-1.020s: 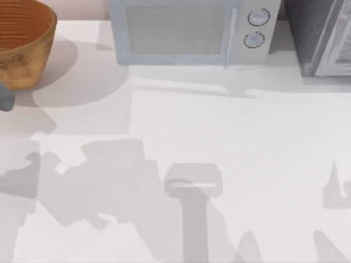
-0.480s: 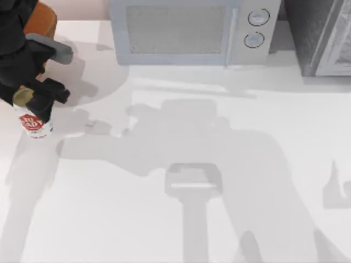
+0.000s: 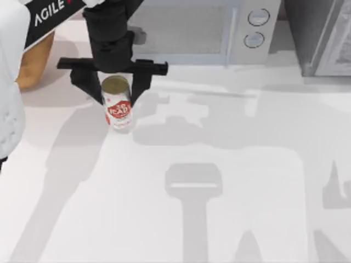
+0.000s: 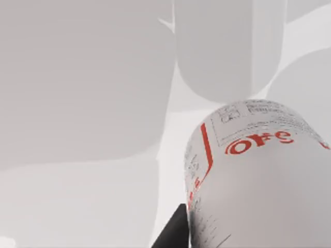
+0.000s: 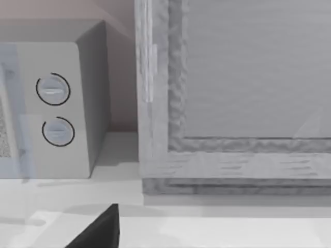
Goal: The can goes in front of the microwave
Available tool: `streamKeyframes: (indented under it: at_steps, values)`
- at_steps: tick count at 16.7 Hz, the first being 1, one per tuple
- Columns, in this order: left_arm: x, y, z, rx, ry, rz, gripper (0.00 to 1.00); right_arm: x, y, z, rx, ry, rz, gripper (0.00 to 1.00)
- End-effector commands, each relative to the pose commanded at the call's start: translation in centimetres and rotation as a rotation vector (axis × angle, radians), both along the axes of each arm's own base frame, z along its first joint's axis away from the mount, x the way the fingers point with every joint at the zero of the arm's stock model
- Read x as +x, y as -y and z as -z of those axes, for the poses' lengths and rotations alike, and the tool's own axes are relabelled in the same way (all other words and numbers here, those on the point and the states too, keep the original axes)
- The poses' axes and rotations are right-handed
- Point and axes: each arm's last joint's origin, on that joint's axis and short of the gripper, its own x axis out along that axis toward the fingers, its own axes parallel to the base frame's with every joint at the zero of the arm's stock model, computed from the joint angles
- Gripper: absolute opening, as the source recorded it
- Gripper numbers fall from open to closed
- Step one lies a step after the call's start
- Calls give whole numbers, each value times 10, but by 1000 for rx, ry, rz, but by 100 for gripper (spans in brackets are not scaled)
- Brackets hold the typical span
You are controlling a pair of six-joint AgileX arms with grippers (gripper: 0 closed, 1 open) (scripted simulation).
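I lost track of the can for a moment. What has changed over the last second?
The left tool came in from the top view's left, holding the can, and carried it rightward to in front of the microwave. Microwave, basket and darker appliance stayed put.

Just above the table [image 3: 230, 164], the can [image 3: 118, 107] is held upright before the microwave's [image 3: 219, 33] left end, sitting between the left gripper's [image 3: 115, 90] fingers. A basket [image 3: 34, 63] is resting at the far left, while a second appliance [image 3: 323, 38] is sitting right of the microwave.
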Motion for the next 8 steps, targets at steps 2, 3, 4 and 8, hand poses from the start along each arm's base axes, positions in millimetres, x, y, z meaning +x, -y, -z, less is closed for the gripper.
streamKeyframes:
  at_steps: [2,3,4,8]
  values:
    - [-3,25,-4,-5,21,-51,0,0,0,0,0,0,0,100]
    - [-4,35,-5,-8,30,-67,0,0,0,0,0,0,0,100]
    - [-6,41,-6,-10,36,-78,0,0,0,0,0,0,0,100]
    - [-7,46,-7,-12,41,-85,0,0,0,0,0,0,0,100]
